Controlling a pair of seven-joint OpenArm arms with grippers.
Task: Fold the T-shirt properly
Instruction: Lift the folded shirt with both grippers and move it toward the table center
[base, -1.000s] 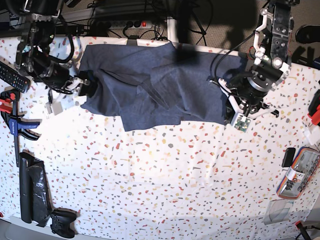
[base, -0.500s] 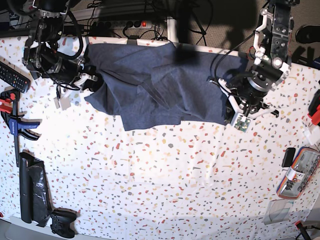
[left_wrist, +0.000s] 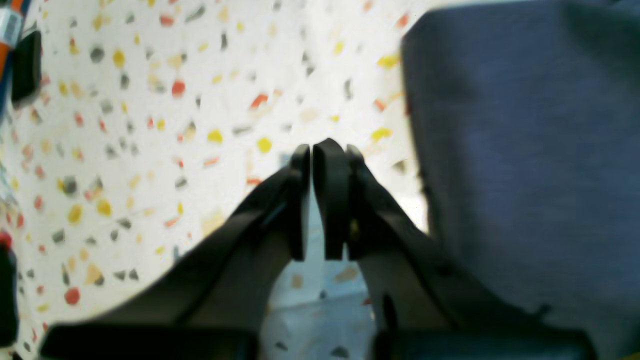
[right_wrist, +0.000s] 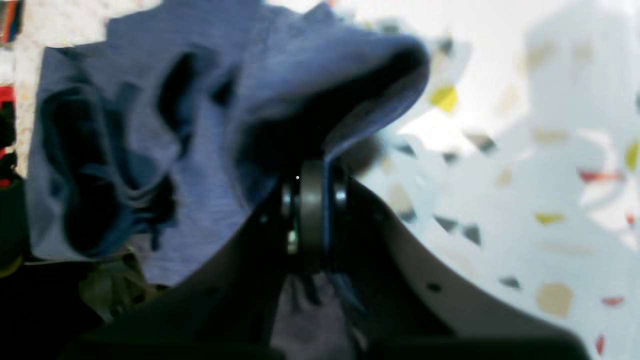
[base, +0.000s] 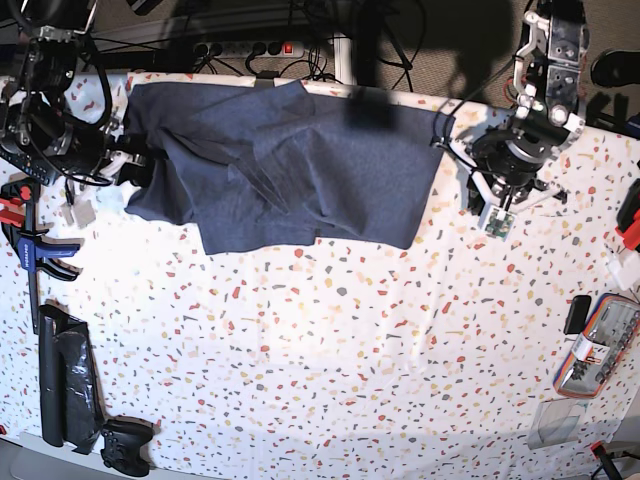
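Observation:
The T-shirt (base: 290, 165) is a dark navy heathered cloth lying rumpled across the far part of the speckled table (base: 330, 340). At its left edge my right gripper (base: 137, 165) is shut on it. The right wrist view shows that gripper (right_wrist: 312, 172) pinching a raised fold of the T-shirt (right_wrist: 150, 150). My left gripper (base: 493, 205) hovers over bare table just right of the shirt. In the left wrist view its fingertips (left_wrist: 304, 155) stand almost together with nothing between them, and the T-shirt (left_wrist: 525, 140) lies to their right.
A blue clamp (base: 30, 240), a black bag (base: 65, 385) and a game controller (base: 125, 445) lie along the left edge. A clear case (base: 597, 345) and a small black object (base: 578, 312) sit at the right edge. A power strip (base: 250, 47) lies behind the table.
My right gripper closed on the shirt's left edge and drew it leftward. The whole shirt slid left, away from the left gripper, which shifted slightly down and right.

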